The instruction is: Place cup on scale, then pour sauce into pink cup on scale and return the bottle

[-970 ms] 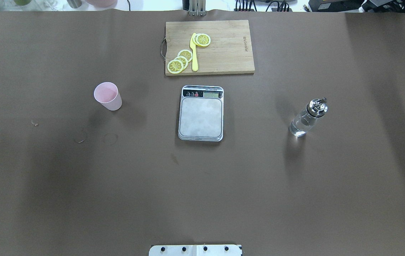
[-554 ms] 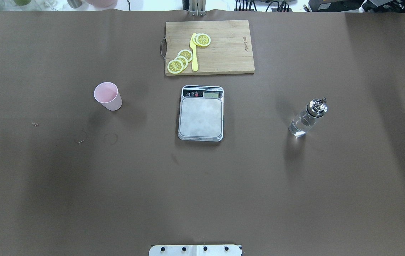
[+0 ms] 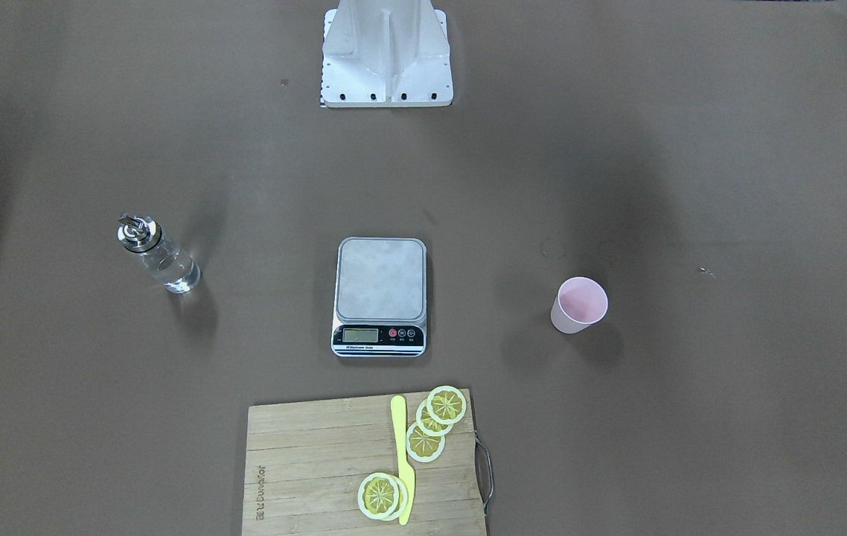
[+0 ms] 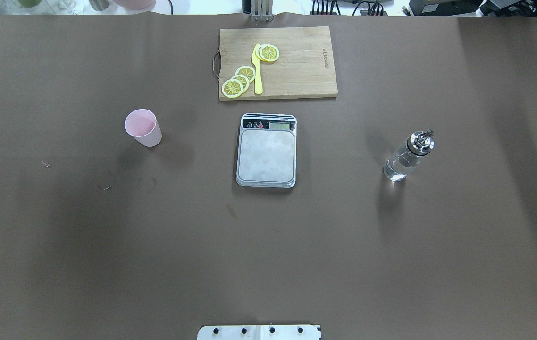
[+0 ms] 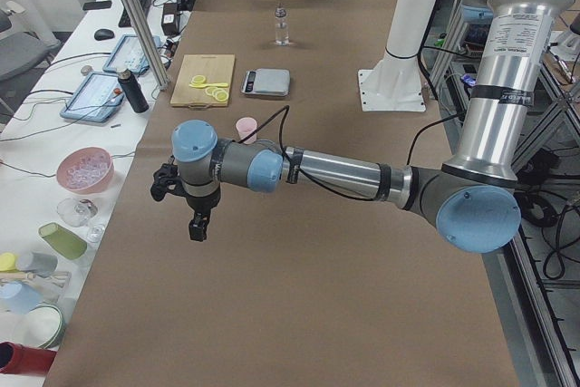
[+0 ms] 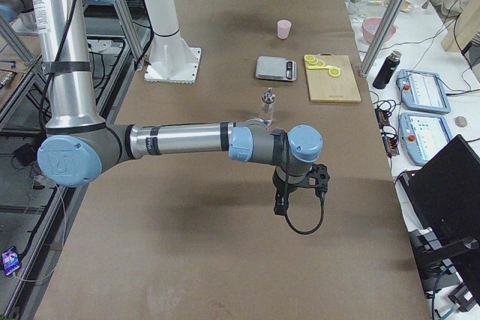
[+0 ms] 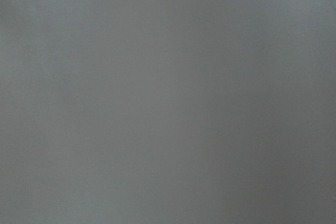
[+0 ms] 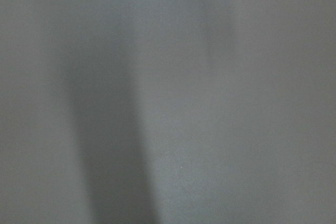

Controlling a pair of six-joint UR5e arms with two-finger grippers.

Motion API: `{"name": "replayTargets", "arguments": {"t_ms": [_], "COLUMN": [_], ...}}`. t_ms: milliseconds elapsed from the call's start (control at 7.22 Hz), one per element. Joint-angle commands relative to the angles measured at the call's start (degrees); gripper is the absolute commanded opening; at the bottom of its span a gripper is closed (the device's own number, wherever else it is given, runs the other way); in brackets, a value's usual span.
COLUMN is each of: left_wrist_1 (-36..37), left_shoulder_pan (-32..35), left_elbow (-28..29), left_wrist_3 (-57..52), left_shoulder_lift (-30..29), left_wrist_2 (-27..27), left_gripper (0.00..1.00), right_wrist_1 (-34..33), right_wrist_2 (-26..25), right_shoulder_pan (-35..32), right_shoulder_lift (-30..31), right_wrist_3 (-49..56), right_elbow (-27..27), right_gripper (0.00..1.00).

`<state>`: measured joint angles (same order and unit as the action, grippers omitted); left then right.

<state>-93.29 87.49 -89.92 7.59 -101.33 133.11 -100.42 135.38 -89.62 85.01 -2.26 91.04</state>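
Observation:
The pale pink cup (image 4: 143, 127) stands upright on the brown table, left of the scale (image 4: 266, 151), whose grey platform is bare. The clear glass bottle (image 4: 407, 157) with a silver spout stands right of the scale, with clear sauce in it. The front-facing view shows the same cup (image 3: 579, 304), scale (image 3: 381, 290) and bottle (image 3: 157, 255). No gripper shows in the overhead, front or wrist views. My left gripper (image 5: 197, 224) hangs over bare table near the left end, well short of the cup (image 5: 246, 128). My right gripper (image 6: 281, 204) hangs short of the bottle (image 6: 267, 106). I cannot tell whether either is open or shut.
A wooden cutting board (image 4: 297, 71) lies behind the scale with lemon slices (image 4: 239, 80) and a yellow knife (image 4: 257, 71). The robot's white base plate (image 4: 259, 332) is at the near edge. Both wrist views show only the table's surface.

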Motion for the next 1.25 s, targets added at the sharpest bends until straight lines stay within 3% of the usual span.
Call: {"name": "replayTargets", "arguments": {"t_ms": [0,416,693,1108], "left_wrist_1": [0.4,-1.7,-6.6,-7.3], "left_shoulder_pan": [-6.2,-20.5,-26.5,-34.5], "left_elbow": [-3.5,-7.9,-7.3,-1.3], "left_wrist_3": [14.9,38.8,45.2,53.3], "left_shoulder_lift": [-3.9,-7.9,-8.1,-16.2], "left_wrist_2": [0.0,-0.7,-5.0,-10.7], "left_gripper": [0.98,0.98,0.98,0.98], "right_wrist_1": [0.0,0.1,0.1,0.1], "right_wrist_2": [0.1,0.1,0.1,0.1], "right_shoulder_pan": [0.1,0.3,0.4,0.8], "right_shoulder_lift": [0.2,0.1,0.1,-0.3], "right_wrist_3": [0.1,-0.3,-0.3,-0.2], "right_elbow": [0.0,0.0,0.0,0.0], "right_gripper": [1.0,1.0,1.0,1.0]}}
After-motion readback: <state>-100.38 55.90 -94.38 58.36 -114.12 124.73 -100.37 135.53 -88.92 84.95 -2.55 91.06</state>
